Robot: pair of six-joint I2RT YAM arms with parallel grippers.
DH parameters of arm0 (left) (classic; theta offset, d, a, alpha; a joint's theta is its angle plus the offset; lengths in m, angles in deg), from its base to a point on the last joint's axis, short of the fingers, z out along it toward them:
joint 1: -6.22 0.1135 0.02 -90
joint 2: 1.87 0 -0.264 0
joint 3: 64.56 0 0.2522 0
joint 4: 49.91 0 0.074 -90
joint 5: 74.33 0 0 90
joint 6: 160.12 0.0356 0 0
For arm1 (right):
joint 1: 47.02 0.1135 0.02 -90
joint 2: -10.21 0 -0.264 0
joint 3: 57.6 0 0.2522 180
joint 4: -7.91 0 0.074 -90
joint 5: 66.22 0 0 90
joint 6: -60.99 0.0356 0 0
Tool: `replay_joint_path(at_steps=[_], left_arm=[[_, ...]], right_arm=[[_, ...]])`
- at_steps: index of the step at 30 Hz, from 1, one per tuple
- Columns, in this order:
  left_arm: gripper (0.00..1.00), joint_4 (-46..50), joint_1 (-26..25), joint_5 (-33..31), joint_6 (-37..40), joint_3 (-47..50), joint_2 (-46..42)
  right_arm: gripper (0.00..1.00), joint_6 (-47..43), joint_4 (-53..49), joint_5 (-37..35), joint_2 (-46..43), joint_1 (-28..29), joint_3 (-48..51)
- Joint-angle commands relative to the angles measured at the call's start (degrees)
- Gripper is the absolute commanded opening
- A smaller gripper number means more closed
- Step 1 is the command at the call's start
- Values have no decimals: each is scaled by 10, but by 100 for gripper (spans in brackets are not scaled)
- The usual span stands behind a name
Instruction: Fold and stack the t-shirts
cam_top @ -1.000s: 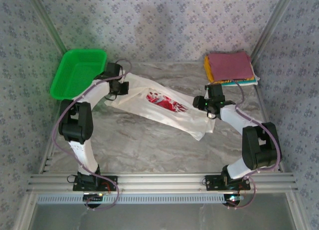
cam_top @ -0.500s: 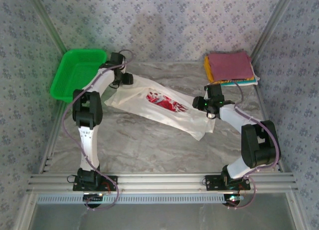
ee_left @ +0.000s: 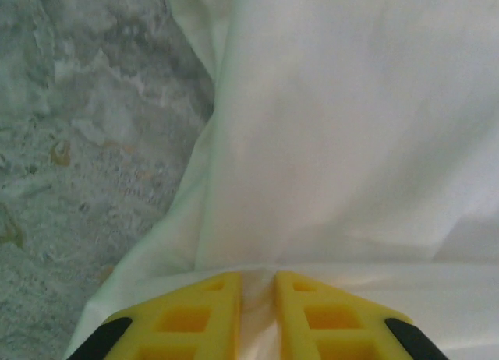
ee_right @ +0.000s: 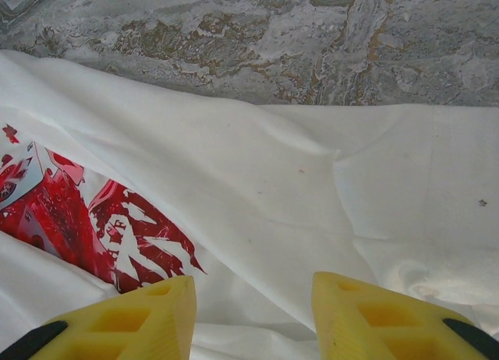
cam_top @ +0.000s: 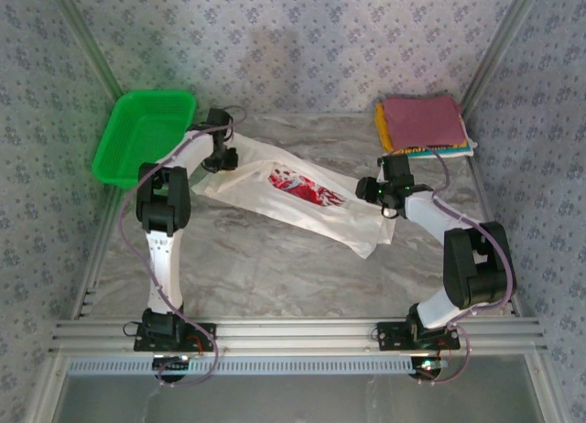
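The white t-shirt (cam_top: 302, 199) with a red-and-black chest graphic (ee_right: 78, 212) lies spread diagonally across the table's middle. My left gripper (cam_top: 222, 157) is at the shirt's far-left end. In the left wrist view it (ee_left: 257, 286) is slightly open over the white cloth (ee_left: 351, 126), not yet closed on it. My right gripper (cam_top: 377, 192) rests over the shirt's right end, open. Its yellow fingers (ee_right: 148, 313) straddle flat cloth (ee_right: 273, 188) without pinching it. A stack of folded t-shirts (cam_top: 421, 121), maroon on top with yellow and teal edges below, sits at the back right.
A green mesh basket (cam_top: 142, 135) stands at the back left corner, close to the left arm. Bare marble tabletop (cam_top: 275, 267) lies in front of the shirt. Patterned walls close in the back and both sides.
The left gripper shifted slightly along the shirt's far-left end, came down to the white cloth and opened slightly. The right arm and the shirt's body stayed put.
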Motion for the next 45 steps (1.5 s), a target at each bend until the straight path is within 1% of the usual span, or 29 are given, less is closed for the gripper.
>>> replay_joint_path(at_steps=[1, 2, 3, 5, 6, 7, 10, 13, 16, 18, 22, 24, 28, 30, 34, 36, 37, 39, 41, 45], left_arm=[[17, -3, -5, -12, -5, 12, -51], [20, -1, -7, -14, -5, 14, -57], [29, -2, -9, -18, -3, 18, -64], [40, -2, -15, -24, 4, 25, -76], [45, 3, -17, -27, 8, 22, -78], [48, 11, -19, -30, 15, 17, -78], [52, 18, -22, -34, 37, 12, -73], [54, 39, -18, -37, 48, -7, -52], [54, 39, -17, -32, 70, -9, -38], [58, 41, -15, -38, 82, -19, -25], [60, 49, -11, -44, 107, -49, 6], [61, 71, -9, -45, 114, -90, 30], [54, 85, -7, -42, 128, -114, 55], [43, 87, -7, -51, 129, -113, 55], [30, 84, -14, -71, 129, -104, 37], [21, 84, -19, -83, 128, -99, 25], [19, 82, -23, -91, 127, -95, 17], [13, 81, -30, -100, 124, -89, 3], [4, 79, -34, -102, 122, -81, -11], [1, 81, -40, -108, 106, -68, -31]], right_arm=[[45, -8, -8, 2, 9, -4, -17], [45, -7, -8, 3, 10, -3, -18], [45, -6, -7, 3, 10, -2, -18], [45, -6, -8, 1, 10, -2, -17], [45, -6, -9, 1, 10, -2, -17], [45, -6, -9, 1, 9, -2, -17], [46, -7, -8, 2, 10, -2, -18], [46, -6, -8, 5, 11, -2, -18], [46, -5, -8, 5, 10, -2, -16], [46, -5, -8, 6, 10, -1, -15], [46, -5, -7, 6, 11, -2, -15], [46, -3, -6, 6, 11, -1, -15], [46, -4, -8, 3, 10, -1, -12], [46, -5, -9, 3, 10, -3, -13], [46, -6, -11, 5, 13, -2, -17], [46, -6, -9, 5, 15, -2, -19], [46, -7, -10, 5, 17, -3, -22], [46, -6, -10, 7, 20, -1, -24], [46, -4, -8, 9, 22, -1, -26], [46, -4, -9, 9, 23, 0, -28]])
